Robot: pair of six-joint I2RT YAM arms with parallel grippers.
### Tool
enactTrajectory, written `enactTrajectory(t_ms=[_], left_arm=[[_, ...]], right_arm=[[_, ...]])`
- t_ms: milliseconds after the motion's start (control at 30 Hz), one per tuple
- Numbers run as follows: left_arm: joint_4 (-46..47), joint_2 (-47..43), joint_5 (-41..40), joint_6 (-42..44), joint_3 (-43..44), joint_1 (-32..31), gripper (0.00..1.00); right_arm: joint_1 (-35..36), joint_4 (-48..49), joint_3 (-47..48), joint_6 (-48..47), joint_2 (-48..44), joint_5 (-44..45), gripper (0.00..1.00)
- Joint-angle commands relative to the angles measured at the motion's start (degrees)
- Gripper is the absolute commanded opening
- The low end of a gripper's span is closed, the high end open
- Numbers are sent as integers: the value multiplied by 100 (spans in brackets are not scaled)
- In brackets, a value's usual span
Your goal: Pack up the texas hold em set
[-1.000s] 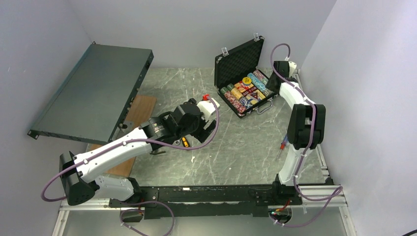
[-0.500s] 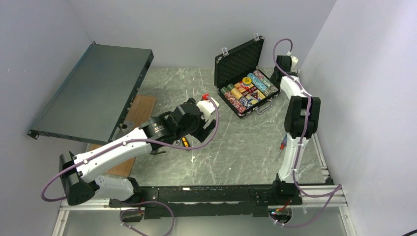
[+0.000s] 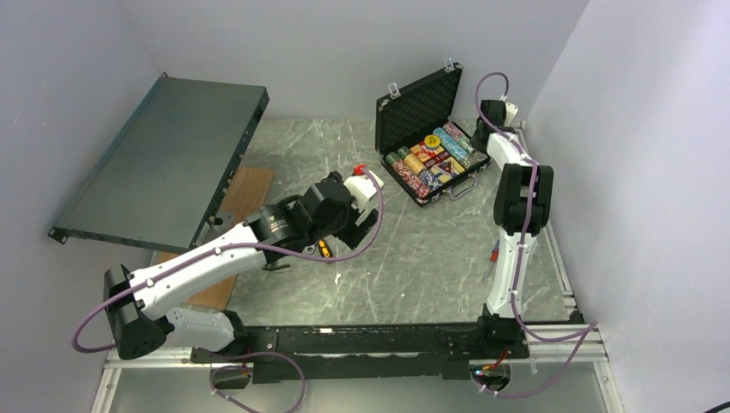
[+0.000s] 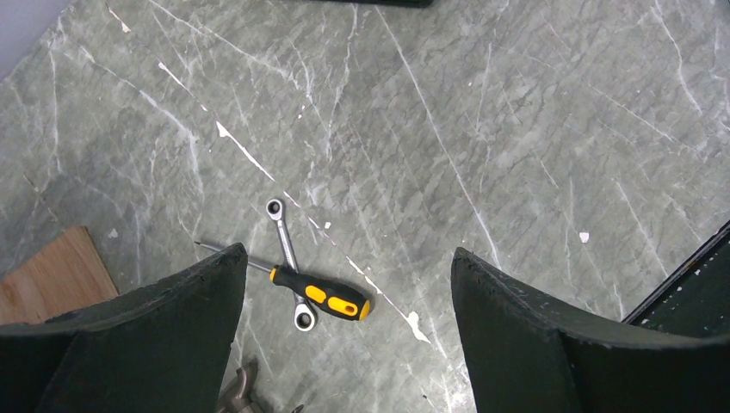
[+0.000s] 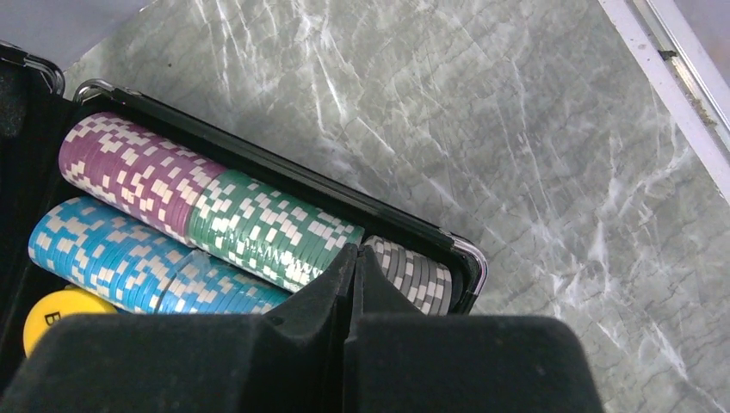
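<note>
- Briefcase (image 3: 417,107) sits open at the back of the table (image 3: 413,258), just right of centre, lid upright toward the back wall and handle (image 3: 461,188) facing the arms.
- Poker chips (image 3: 430,159) fill the tray in rows, lying on edge.
- From the right wrist I see a purple row (image 5: 129,172) end to end with a green row (image 5: 267,232), and a blue row (image 5: 112,249) alongside them.
- A short grey stack (image 5: 417,275) sits at the corner by the case rim (image 5: 258,163).
- Yellow round button (image 5: 56,314) lies in the tray next to the blue chips, half hidden by my right fingers.
- Right gripper (image 5: 353,258) is over the right end of the case, pads pressed flat together with nothing between them.
- Its tips hang above the join of the green and grey chips; I can't tell if they touch.
- Left gripper (image 4: 349,258) is mid-table, well apart from the case, pointing down, jaws spread wide, holding nothing.
- Below it a yellow-handled screwdriver (image 4: 323,297) lies across a wrench (image 4: 288,258) on the marble top.
- Dark-grey metal panel (image 3: 163,159) leans tilted at the far left, with a wooden board (image 3: 245,194) flat beside it.
</note>
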Motion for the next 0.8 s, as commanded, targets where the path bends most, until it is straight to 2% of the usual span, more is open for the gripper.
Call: enactTrajectory(t_ms=[0,133,167,267,367,433,567,700,767], left_arm=[[78,-126,-28,12,49,-26,90],[17,-75,-17,-19,101,-22,89],[28,-79,-3,-23,102,-21,89],[13,-120,-33,-73,118,-23,89],[158,-380,-230,-196,-14,-23,89],[441,-692,-326,-208,-241,-22,91],[871,-1243,-610,-172,-606,-23,93],[1081,-1657,-933,-193,-794,-21,93],[1229,-1883,-1000,-193,-914,-21,93]], right_arm=[[8,-77,157,-160,-227,84,0],[12,184,-625,-176,-987,148,0],[1,137,-726,-152,-1119,140,3],[16,66,-994,-51,-1413,-225,17],[34,262,-1335,273,-1666,-1244,36],[21,832,-1796,832,-1909,-2137,50],[181,2678,-2592,1694,-2272,-3340,81],[324,4151,-2466,2548,-2024,-4263,93],[555,4791,-2412,3155,-1873,-4388,97]])
